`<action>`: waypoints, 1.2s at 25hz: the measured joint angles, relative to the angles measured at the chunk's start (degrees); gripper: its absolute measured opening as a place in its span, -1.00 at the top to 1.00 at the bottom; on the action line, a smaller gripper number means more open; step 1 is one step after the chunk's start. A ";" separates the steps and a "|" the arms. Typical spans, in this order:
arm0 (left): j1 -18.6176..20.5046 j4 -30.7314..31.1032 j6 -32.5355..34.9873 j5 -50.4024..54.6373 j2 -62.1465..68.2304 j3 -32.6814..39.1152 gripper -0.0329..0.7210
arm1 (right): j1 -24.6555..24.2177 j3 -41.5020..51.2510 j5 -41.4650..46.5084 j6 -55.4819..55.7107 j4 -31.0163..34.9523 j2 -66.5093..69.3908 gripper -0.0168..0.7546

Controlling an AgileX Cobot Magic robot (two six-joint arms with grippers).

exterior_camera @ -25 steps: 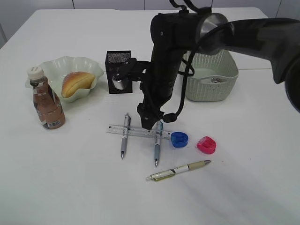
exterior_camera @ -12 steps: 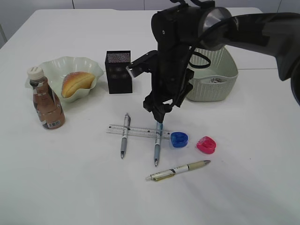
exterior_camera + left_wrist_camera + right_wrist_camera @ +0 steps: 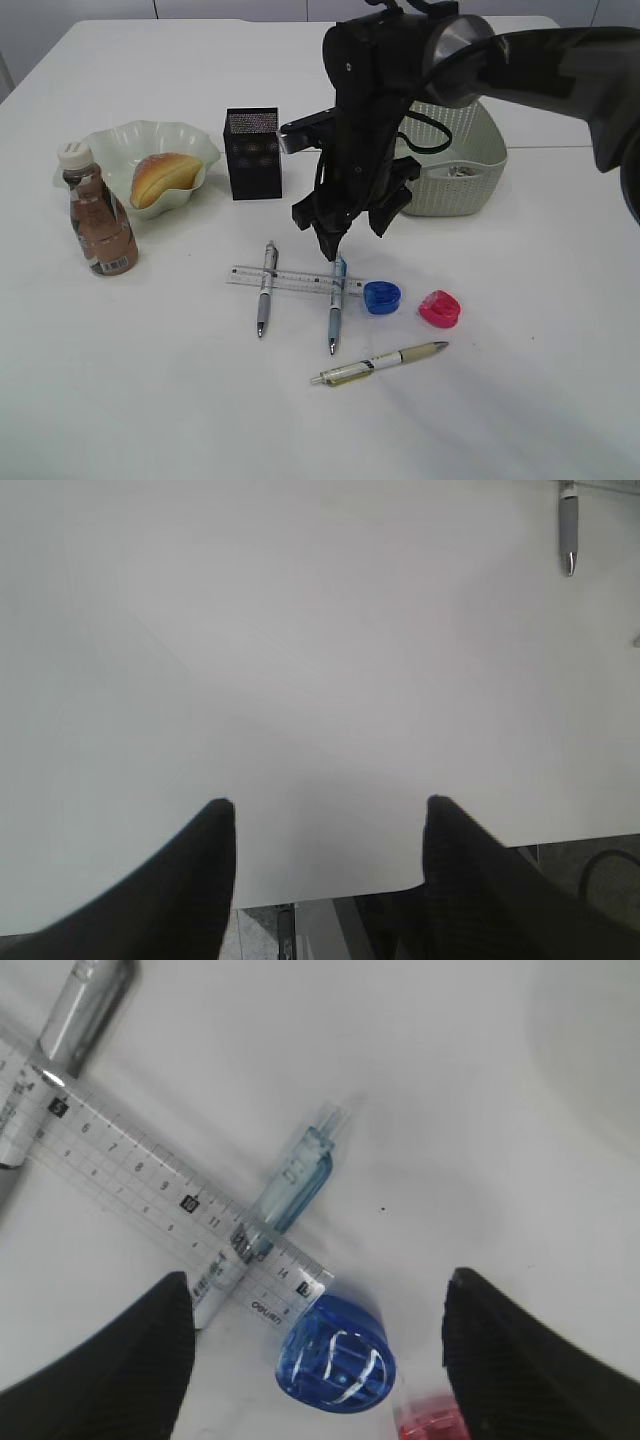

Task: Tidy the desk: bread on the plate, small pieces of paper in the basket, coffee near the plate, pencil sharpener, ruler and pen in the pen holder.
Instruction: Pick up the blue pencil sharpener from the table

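Note:
My right gripper [image 3: 340,235] hangs open and empty over the ruler [image 3: 290,281] and the two pens [image 3: 265,290] [image 3: 336,310] lying across it. In the right wrist view the blue pencil sharpener [image 3: 336,1365] lies between my open fingers [image 3: 150,1360], just past the ruler's [image 3: 160,1225] end, with a pink sharpener [image 3: 430,1422] beside it. A third pen [image 3: 380,364] lies nearer the front. The bread [image 3: 163,177] is on the plate [image 3: 115,135], with the coffee bottle [image 3: 98,215] beside it. My left gripper [image 3: 328,802] is open over bare table at its front edge.
The black pen holder [image 3: 253,152] stands behind the ruler. The pale green basket [image 3: 450,185] at the back right holds a small piece of paper [image 3: 460,171]. A pen tip [image 3: 568,530] shows at the top right of the left wrist view.
My right gripper has moved a little over the ruler and pens and turned about its wrist. It took hold of nothing, and the objects lie as before.

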 joint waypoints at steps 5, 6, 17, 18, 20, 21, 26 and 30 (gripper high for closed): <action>0.00 0.00 0.00 0.00 0.00 0.00 -0.24 | 0.00 2.10 0.05 0.72 0.86 -2.23 -0.51; 0.00 0.00 0.00 0.00 0.00 0.00 -0.24 | 0.00 3.16 0.05 0.79 0.86 -3.23 -0.51; 0.00 0.00 0.00 0.00 0.00 0.00 -0.24 | 0.00 15.73 0.05 3.12 1.96 -10.13 -0.51; 0.00 0.00 0.00 0.00 0.00 0.00 -0.24 | 0.00 16.90 0.05 3.59 1.96 -10.20 -0.51; 0.00 0.00 0.00 0.00 0.00 0.00 -0.24 | 0.00 19.32 0.05 4.51 1.96 -10.20 -0.51; 0.00 0.00 0.00 0.00 0.00 0.00 -0.24 | 0.00 19.96 0.05 4.95 1.96 -10.20 -0.51; 0.00 0.00 -0.70 0.00 0.00 0.00 -0.24 | 0.00 20.04 0.05 7.85 2.04 -10.20 -0.51; 0.00 -0.24 -2.13 0.00 0.00 0.00 -0.24 | 0.00 20.04 0.05 8.93 2.04 -10.20 -0.51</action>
